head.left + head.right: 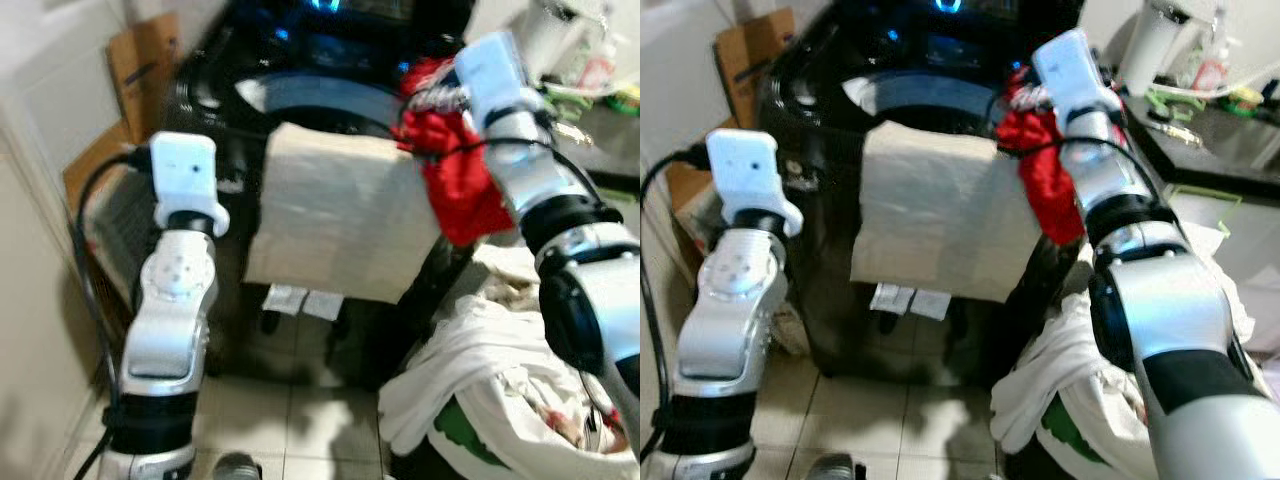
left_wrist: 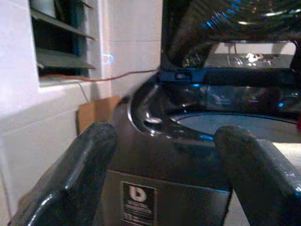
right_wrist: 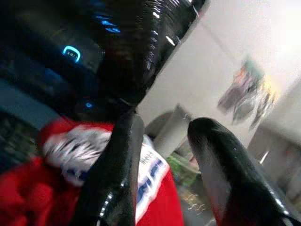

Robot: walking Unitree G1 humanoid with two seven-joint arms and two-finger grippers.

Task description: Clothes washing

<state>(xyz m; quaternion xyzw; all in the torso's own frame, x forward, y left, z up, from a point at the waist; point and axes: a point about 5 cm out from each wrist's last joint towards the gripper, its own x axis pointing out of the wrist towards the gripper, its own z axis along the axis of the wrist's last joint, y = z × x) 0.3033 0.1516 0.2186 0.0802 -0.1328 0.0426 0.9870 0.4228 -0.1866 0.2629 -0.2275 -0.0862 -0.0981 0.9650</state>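
Pale floor tiles (image 1: 300,420) and a white wall frame a black top-loading washing machine (image 1: 830,200) with its lid raised and blue panel lights glowing at the back; a beige towel (image 1: 340,210) hangs over the machine's front rim, covering part of the front face; a cardboard box (image 1: 140,70) leans against the wall at the machine's left back corner; a laundry basket (image 1: 500,400) heaped with white clothes sits on the floor by the machine's right front corner.

At the right edge of the tub opening, the right gripper (image 3: 162,155) is beside a red garment (image 1: 455,170), its fingers open and empty, while part of the fabric dangles down the outside of the rim; the left gripper (image 2: 164,174) is raised at the machine's left front corner, fingers spread and holding nothing.

Loading appears to be the step in hand, with this piece not yet in the drum; the next move likely calls for gripping the red cloth and carrying it further over the opening, so that the hanging part clears the rim and the towel, before letting go.
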